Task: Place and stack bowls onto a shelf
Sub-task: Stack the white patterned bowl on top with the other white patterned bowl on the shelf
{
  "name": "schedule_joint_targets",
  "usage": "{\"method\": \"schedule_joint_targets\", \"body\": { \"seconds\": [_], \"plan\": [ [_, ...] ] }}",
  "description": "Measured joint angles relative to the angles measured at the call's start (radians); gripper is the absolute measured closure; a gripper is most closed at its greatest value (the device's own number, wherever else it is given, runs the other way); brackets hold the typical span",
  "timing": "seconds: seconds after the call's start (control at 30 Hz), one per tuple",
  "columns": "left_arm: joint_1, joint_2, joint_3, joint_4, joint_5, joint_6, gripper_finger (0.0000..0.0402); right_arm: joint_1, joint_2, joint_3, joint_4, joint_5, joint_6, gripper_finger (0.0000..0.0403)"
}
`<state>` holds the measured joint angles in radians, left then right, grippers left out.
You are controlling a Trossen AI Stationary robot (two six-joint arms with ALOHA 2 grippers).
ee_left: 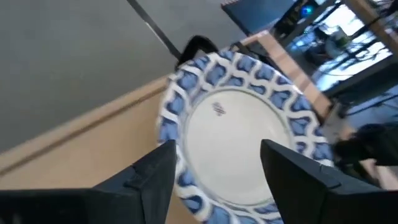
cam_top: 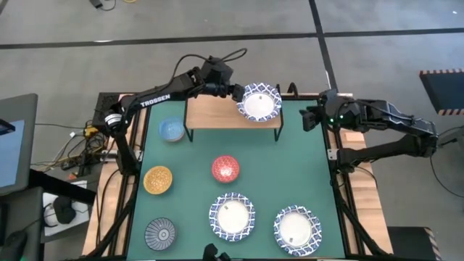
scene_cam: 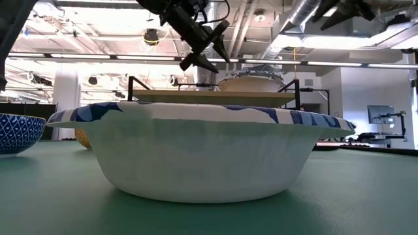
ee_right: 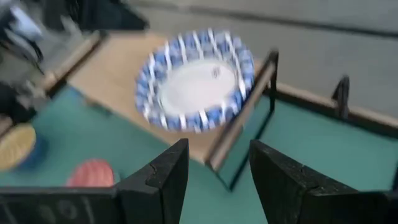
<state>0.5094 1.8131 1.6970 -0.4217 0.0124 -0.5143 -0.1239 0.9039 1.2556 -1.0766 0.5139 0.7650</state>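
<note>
Bowl, round, blue-patterned rim, on wooden shelf.

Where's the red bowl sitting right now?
In the high view the red bowl sits mid-table on the green mat, in front of the shelf, with the golden yellow bowl to its left.

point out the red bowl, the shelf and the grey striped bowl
red bowl (cam_top: 225, 169), high view, its inside centre
shelf (cam_top: 212, 113), high view, bare wood of its board
grey striped bowl (cam_top: 159, 233), high view, its centre
</note>
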Motion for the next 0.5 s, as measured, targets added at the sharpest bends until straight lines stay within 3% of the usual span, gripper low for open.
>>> {"method": "schedule_joint_targets", "body": {
  "seconds": [0.13,0.23,0.33,0.5],
  "plan": [
    [-0.024,-0.002,0.000,-0.038,-0.020,0.075,0.0186,0.026,-0.001,-0.024,-0.132,-0.089,0.021,0.0207],
    [-0.058,-0.012,0.000,-0.040,-0.025,0.102,0.0188,0.066,-0.016,-0.117,-0.158,-0.208,0.041,0.0206],
    [-0.101,-0.045,0.000,-0.028,-0.061,0.102,0.0189,0.117,-0.033,-0.247,-0.103,-0.315,0.064,0.0206],
    [-0.207,-0.107,0.000,-0.062,-0.219,0.128,0.0189,0.222,-0.044,-0.452,0.075,-0.451,0.107,0.0206]
  ]
}}
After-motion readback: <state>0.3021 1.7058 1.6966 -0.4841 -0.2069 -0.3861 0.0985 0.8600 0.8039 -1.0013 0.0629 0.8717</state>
